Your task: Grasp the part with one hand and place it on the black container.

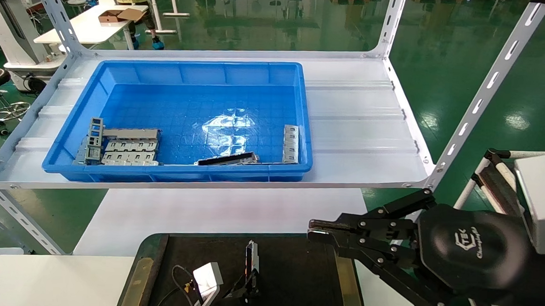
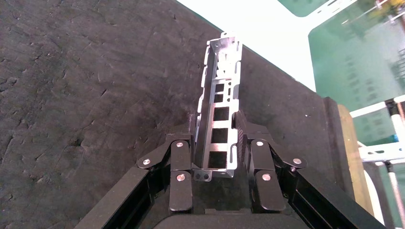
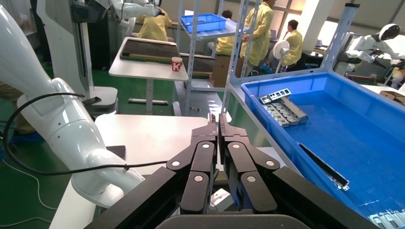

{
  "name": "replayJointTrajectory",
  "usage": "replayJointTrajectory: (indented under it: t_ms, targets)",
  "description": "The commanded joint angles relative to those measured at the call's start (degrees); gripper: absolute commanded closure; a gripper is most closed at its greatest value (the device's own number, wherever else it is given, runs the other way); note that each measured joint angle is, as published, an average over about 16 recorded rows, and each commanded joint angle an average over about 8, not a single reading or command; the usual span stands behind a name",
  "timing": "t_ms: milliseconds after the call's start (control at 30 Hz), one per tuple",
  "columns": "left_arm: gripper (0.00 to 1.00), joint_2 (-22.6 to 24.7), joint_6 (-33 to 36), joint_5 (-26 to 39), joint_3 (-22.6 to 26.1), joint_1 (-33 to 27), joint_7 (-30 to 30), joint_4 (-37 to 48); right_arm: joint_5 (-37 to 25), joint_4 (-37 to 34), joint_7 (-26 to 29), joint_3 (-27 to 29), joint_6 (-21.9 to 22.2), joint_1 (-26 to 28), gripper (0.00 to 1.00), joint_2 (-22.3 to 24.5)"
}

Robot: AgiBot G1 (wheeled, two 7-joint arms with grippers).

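A pale shelf (image 1: pixel 356 129) on perforated uprights fills the upper half of the frame; a blue bin (image 1: pixel 186 117) sits directly on its left and centre. Below it, a white desk (image 1: pixel 214 215) runs across the lower frame. The black container (image 1: pixel 290 278), with brass-coloured strips along its sides, rests on the desk at bottom centre.

part (image 1: pixel 252 257) upright on black container (image 1: pixel 290 273) — left end effector (image 1: pixel 247 287) beneath
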Motion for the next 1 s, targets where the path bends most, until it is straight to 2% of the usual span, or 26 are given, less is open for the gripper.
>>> replayJointTrajectory:
  t_ms: [33,267,433,600,1000]
  targets:
    - [0.0,0.0,-1.5,-3.2,1.0,-0.6,2.0,-0.6,0.0,0.0,0.0,0.0,0.0,0.0,0.0,0.0]
    - [0.0,-0.8,-7.0,-18.3,4.7,-5.0,11.1,-3.6,0.0,0.0,0.0,0.0,0.0,0.0,0.0,0.0]
    - [0.0,-1.5,-7.8,-22.6,5.4,-6.8,13.4,-5.4,0.0,0.0,0.0,0.0,0.0,0.0,0.0,0.0]
    - [0.0,-1.7,-6.1,-21.4,4.8,-7.0,12.6,-6.1,0.0,0.0,0.0,0.0,0.0,0.0,0.0,0.0]
    - [0.0,-1.3,-1.2,-12.3,2.2,-5.2,8.1,-6.5,0.0,0.0,0.0,0.0,0.0,0.0,0.0,0.0]
